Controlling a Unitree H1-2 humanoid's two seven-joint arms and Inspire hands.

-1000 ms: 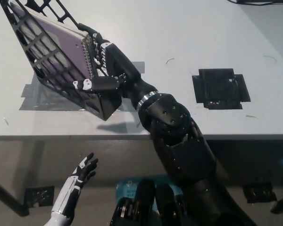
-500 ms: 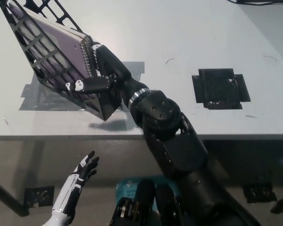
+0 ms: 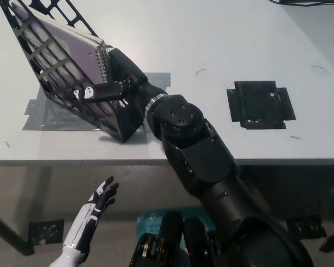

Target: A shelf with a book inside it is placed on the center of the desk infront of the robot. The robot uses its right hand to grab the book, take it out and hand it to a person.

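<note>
Since the earlier frames: right hand (image 3: 108, 83) has pushed further up and left into the shelf opening, one black finger now laid across the lattice front; the forearm has followed, its wrist ring nearer the shelf corner.

Item 1, book (image 3: 72, 53): purple cover, spiral-bound, standing tilted inside the shelf in the upper left of the frame. Long axis runs from upper left down to lower right; the wire binding faces right, toward the hand.

Item 2, shelf (image 3: 50, 83): black lattice container, leaning, holding the book and nothing else visible. It sits on grey tape patches (image 3: 39, 114) on the desk (image 3: 222, 39).

Item 3, right hand: directly right of and touching the book's spiral edge. Whether the grasp is closed cannot be told; the palm hides the contact. Judged: the pull must follow the book's long axis, out toward the lower right.

Item 4, left hand (image 3: 97, 201): white, lower left of frame, below the desk edge, fingers spread, holding nothing, well apart from the shelf.

Item 5, black taped square (image 3: 260, 104): right of centre on the desk, unoccupied.
</note>
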